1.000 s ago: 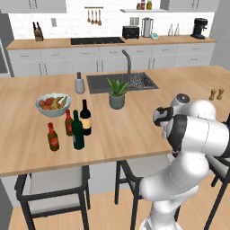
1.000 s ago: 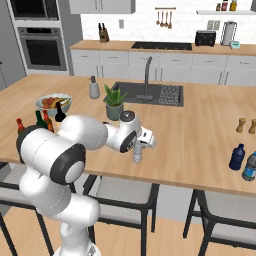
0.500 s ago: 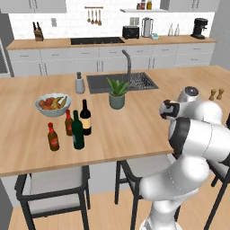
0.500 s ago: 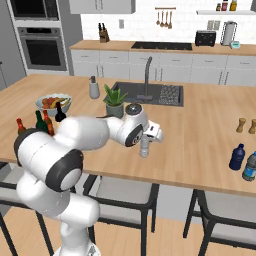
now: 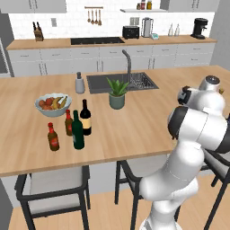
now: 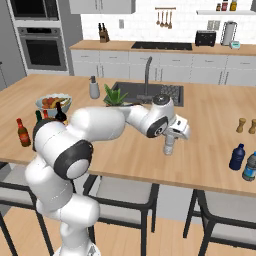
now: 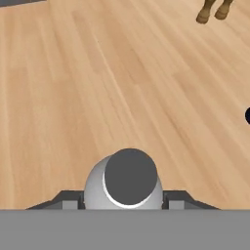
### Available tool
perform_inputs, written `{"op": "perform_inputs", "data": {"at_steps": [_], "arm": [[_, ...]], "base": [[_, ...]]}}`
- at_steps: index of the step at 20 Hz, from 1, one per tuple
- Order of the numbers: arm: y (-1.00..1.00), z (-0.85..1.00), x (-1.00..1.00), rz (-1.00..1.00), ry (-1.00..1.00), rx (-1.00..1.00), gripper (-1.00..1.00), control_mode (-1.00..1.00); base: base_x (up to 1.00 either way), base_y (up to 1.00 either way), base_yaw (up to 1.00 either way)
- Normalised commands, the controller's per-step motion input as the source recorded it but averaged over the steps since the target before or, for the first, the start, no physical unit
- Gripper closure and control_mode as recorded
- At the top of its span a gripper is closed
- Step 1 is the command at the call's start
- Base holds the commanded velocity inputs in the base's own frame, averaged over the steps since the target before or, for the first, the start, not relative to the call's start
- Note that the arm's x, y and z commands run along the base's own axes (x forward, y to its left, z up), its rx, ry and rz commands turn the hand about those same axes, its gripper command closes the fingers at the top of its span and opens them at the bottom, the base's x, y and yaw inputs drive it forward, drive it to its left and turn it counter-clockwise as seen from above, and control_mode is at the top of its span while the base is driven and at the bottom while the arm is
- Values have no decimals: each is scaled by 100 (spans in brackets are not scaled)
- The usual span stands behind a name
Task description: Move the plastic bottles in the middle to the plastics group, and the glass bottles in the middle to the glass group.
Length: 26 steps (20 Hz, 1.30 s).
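Claw (image 6: 170,145) down low over the bench (image 6: 210,120), and I've got the small pale bottle (image 6: 169,145) pinched between my fingers — from the hand camera its dark round cap (image 7: 130,177) sits right between the two finger tips, looking straight down on it. Bottle upright, its base at the wood or just above it; I cannot tell which.

Off to my right, near the bench's end, two blue bottles (image 6: 237,157) stand close together, well apart from what I'm holding. Beyond them, the salt and pepper mills (image 6: 241,125) stand side by side — I catch them at the top of the hand camera too (image 7: 211,10).

Over on the far left side, the tall near-black wine bottle (image 5: 85,117) with its cream label and black top stands beside the dark green bottle (image 5: 78,130), the green one a touch nearer the bench edge. Two short brown bottles with red labels flank them: one (image 5: 53,137) out to the left, one (image 5: 68,123) tucked just behind the green. A fruit bowl (image 5: 52,104) sits behind that cluster, a potted plant (image 5: 117,93) in front of the sink (image 5: 121,81), and a soap dispenser (image 5: 80,83) by the sink's left corner.
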Motion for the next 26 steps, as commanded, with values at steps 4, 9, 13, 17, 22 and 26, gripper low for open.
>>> {"op": "perform_inputs", "data": {"at_steps": [4,9,13,17,22,26], "arm": [[-76,-41,0,-14,3,0,100,-100],[-57,-56,-1,-14,-1,-1,100,-100],[-55,0,0,-15,-2,-2,100,-100],[-45,0,0,-17,0,0,100,-100],[-45,11,0,-18,-5,0,100,-100],[-52,4,-3,-20,-4,0,100,-100]], "base": [[0,0,0],[0,0,0],[0,0,0],[0,0,0],[0,0,0],[0,0,0]]}}
